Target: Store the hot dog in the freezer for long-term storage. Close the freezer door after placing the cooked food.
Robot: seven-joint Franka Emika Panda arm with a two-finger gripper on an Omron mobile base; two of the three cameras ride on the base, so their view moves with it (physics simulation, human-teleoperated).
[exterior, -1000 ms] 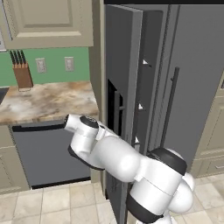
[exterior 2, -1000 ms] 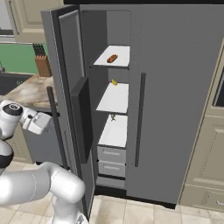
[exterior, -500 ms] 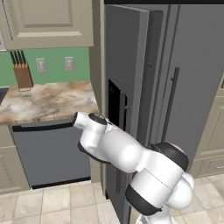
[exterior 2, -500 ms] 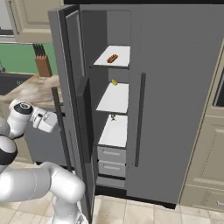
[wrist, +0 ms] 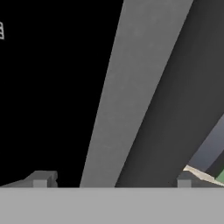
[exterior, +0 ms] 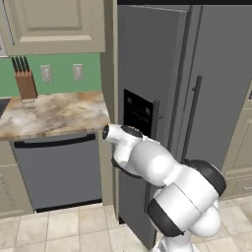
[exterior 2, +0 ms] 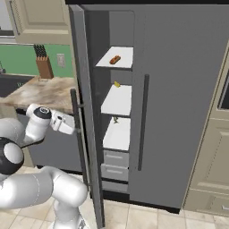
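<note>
Tool [wrist: 112, 183] first: we see its two light grey tips spread wide apart in the hand view, with nothing between them. A wide grey bar runs up the middle of that view, close in front of the tips. In the right base view the hand sits just beside the long bar handle [exterior 2: 80, 134] of the freezer door [exterior 2: 85, 89], on its outer side. We cannot tell if it touches the handle. That door stands partly open. Inside the freezer [exterior 2: 117, 116] we see white shelves and grey drawers. Our hot dog [exterior 2: 115, 59] lies on the top shelf [exterior 2: 125, 57], near its front edge. One small yellow food item [exterior 2: 117, 83] sits at the back of the shelf below.
</note>
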